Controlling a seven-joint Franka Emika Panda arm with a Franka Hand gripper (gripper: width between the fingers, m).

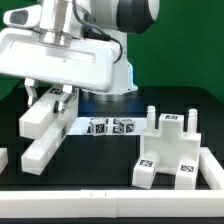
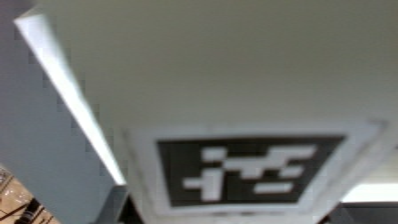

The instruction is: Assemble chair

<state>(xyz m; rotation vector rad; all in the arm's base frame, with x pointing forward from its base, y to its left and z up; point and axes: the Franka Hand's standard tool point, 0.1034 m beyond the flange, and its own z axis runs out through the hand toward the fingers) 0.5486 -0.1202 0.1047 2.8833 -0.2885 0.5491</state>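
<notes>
We start at the gripper (image 1: 50, 97), low over the exterior view's left part of the table (image 1: 100, 190). Its two fingers are drawn in on the upper end of a white block (image 1: 42, 118). The contact faces are hidden by the block itself, so we judge the hold from the narrow finger gap and from the wrist view. There the same white block (image 2: 160, 90) and its black-and-white tag (image 2: 249, 172) fill nearly the whole picture, and the fingertips show at the bottom edge. Just below the block in the exterior view is a second leg of the same held part. A little outward, the marker board (image 1: 110, 126) sits at mid-table. Well apart, on the exterior view's right, the seat assembly (image 1: 172, 155) stands with upright posts (image 1: 150, 116) rising from it. A further white piece (image 1: 3, 158) peeks in at the left edge. We take the step in hand to be the setting down of a held part, with the chair far from done. The next move, we judge, calls for setting the block down and letting it go. It must later be carried over the marker board without clipping it and squared to the seat assembly before it is pressed home.
</notes>
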